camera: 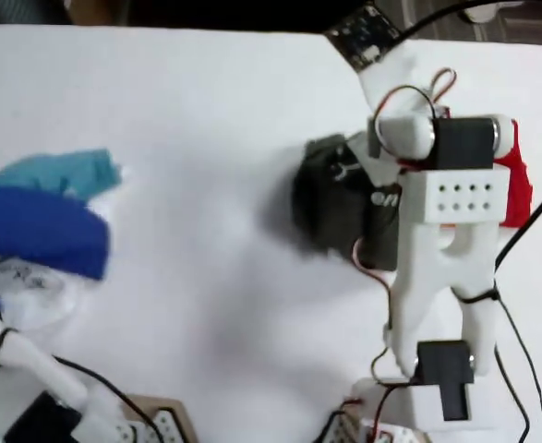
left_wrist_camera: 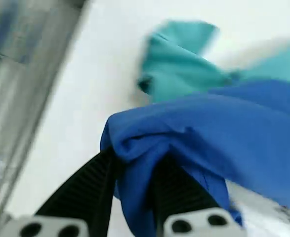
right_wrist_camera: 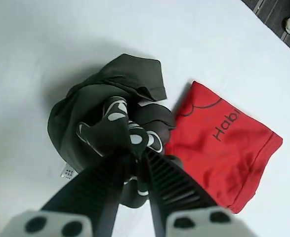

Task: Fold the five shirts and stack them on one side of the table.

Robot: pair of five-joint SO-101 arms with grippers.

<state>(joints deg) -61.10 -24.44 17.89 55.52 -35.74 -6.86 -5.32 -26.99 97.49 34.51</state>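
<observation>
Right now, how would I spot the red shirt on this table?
Find the white table, then the arm whose end effector pinches a crumpled black shirt. Beside that bundle lies the red shirt, the only red one, lying flat and folded.

We seem to be in a robotics lab: a plain white desk (camera: 215,101) carries a right arm (camera: 441,249) and a left arm (camera: 30,369) of white printed parts, with bare servos (camera: 446,374), loose wires (camera: 522,343) and an exposed circuit board (camera: 363,32).
</observation>
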